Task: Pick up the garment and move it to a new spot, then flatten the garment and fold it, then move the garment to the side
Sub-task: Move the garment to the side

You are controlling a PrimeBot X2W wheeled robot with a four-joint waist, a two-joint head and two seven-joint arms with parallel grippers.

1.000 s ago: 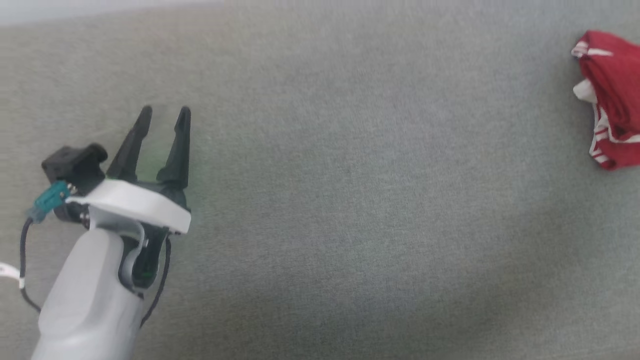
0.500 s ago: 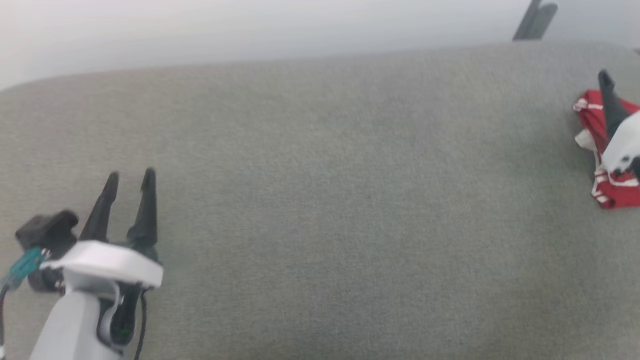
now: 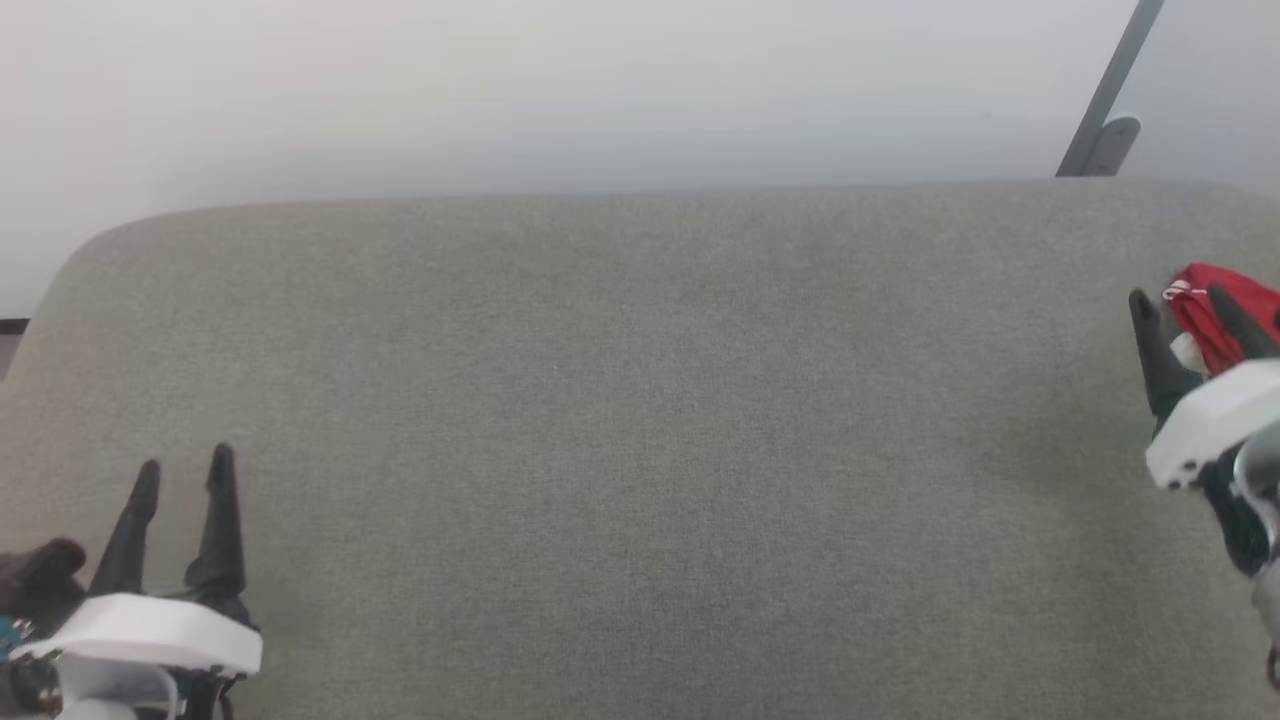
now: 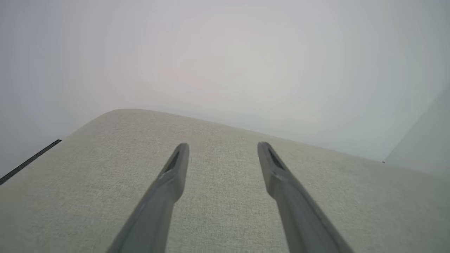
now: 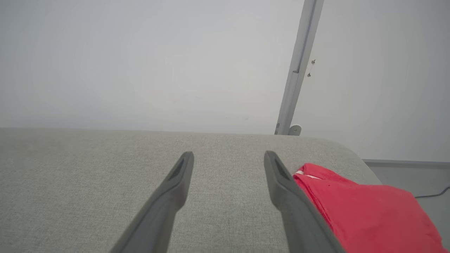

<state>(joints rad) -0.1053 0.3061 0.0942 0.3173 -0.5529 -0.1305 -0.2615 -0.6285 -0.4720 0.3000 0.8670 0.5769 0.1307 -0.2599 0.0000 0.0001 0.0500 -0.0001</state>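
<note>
Grey cushion surface (image 3: 640, 450): left hand (image 3: 185, 460) and right hand (image 3: 1180, 295) spread wide, empty; garment (image 3: 1245, 285) just beside the right.

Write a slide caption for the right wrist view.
Right gripper open above the grey fabric surface, the folded red garment lying beside one of its fingers.

left pincer (image 3: 185, 458) and right pincer (image 3: 1180, 296): two long tapered black fingers (image 3: 216, 520) each, white wrist collar (image 3: 150, 632) behind, teal connector (image 3: 12, 632) and dark block (image 3: 40, 572) beside left collar
</note>
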